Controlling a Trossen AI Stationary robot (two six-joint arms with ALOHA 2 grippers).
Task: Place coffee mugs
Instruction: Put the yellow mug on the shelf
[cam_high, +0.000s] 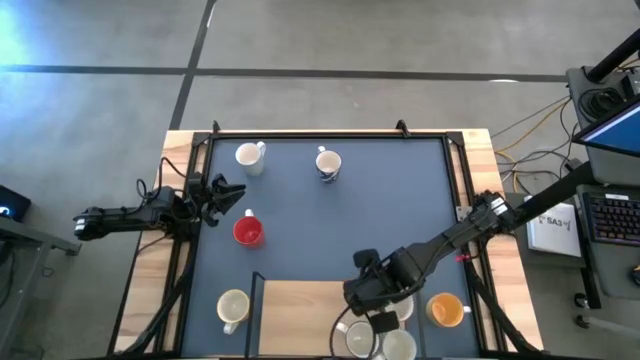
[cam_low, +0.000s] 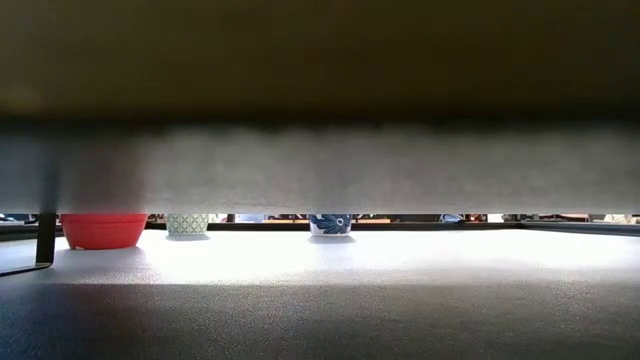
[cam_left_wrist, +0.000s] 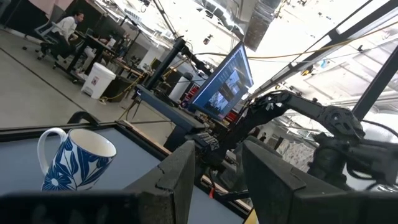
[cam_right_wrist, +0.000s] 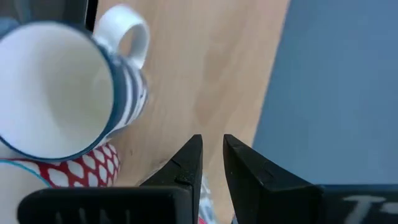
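Your right gripper (cam_right_wrist: 211, 155) hangs nearly shut and empty beside the striped mug (cam_right_wrist: 59, 93) on the wooden board (cam_right_wrist: 211, 68), so spread it, then straddle the rim squarely; the left gripper (cam_high: 222, 194) waits open near the red mug (cam_high: 248, 231).

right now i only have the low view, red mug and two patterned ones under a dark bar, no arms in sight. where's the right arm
Observer: The right arm reaches toward the bottom of the high view, its jaws over the wooden board beside a cluster of mugs.
Operator: holding anything
Observer: No. Its wrist view shows the jaws a narrow gap apart with nothing between them, next to a blue-striped mug.
Operator: and the left
Observer: The left arm waits at the left edge of the table, jaws open and empty, aimed across the tabletop.
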